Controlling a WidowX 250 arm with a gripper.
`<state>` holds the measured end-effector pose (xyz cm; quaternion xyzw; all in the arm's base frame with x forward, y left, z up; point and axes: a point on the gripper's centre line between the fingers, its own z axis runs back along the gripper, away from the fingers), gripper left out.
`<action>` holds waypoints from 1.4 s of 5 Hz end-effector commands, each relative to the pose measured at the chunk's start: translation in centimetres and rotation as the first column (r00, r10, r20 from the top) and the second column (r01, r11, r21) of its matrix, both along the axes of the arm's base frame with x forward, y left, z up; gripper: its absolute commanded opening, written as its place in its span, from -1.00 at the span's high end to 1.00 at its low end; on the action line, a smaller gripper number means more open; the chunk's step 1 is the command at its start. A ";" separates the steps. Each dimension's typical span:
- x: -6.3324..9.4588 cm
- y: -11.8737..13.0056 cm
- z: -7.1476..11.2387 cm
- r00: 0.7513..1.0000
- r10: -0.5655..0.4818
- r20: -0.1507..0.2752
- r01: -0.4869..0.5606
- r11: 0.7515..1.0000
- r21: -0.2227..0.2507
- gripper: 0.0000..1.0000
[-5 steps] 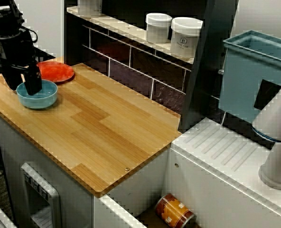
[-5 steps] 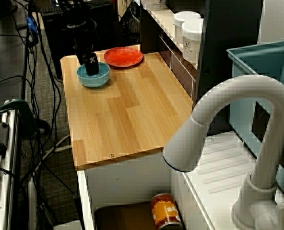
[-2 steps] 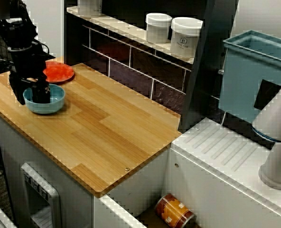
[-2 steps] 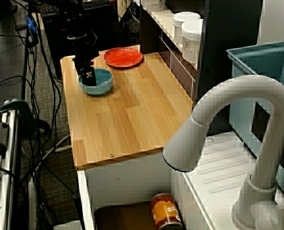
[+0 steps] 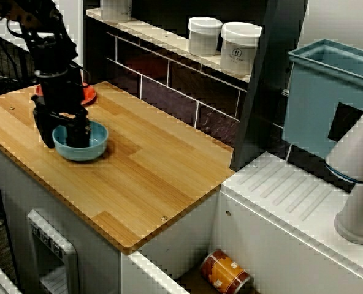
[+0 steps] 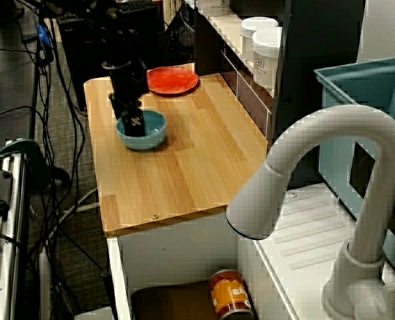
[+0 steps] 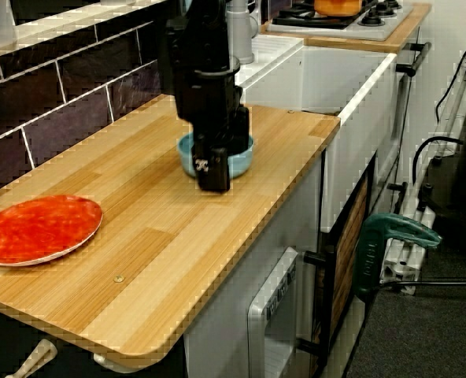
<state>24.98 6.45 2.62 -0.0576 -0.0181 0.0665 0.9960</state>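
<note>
My black gripper (image 5: 62, 136) is open over the rim of a light blue bowl (image 5: 91, 147), one finger inside it and one outside. The bowl rests on the wooden counter (image 5: 157, 177), left of its middle. In the view over the faucet, the gripper (image 6: 132, 125) stands over the bowl's (image 6: 154, 131) far-left rim. From the counter's end, the outer finger (image 7: 213, 169) hides the front of the bowl (image 7: 243, 160). A red plate (image 5: 87, 95) lies just behind, partly covered by my arm, and shows whole from the counter's end (image 7: 36, 228).
Two white jars (image 5: 204, 35) (image 5: 240, 48) stand on the shelf above the dark tiled wall. A teal bin (image 5: 328, 92) and a white faucet (image 6: 317, 173) are at the right. An orange can (image 5: 225, 272) lies in the sink. Cables (image 6: 51, 100) hang by the counter.
The gripper has pushed the blue bowl along the counter toward the sink, away from the red plate, staying open throughout. The plate has stayed put.
</note>
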 end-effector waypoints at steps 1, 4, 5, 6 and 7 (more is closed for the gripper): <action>0.3 -5.8 0.5 0.997 -0.051 0.051 0.049 0.998 0.035 -1.00; -1.3 -12.0 1.5 0.990 -0.141 0.024 0.140 0.990 0.027 -1.00; -1.8 -12.3 1.7 0.989 -0.149 0.021 0.148 0.989 0.024 -1.00; -1.8 -11.7 2.5 0.989 -0.149 0.024 0.149 0.989 0.017 -1.00; -1.5 -10.3 4.4 0.990 -0.136 0.042 0.137 0.990 -0.017 -1.00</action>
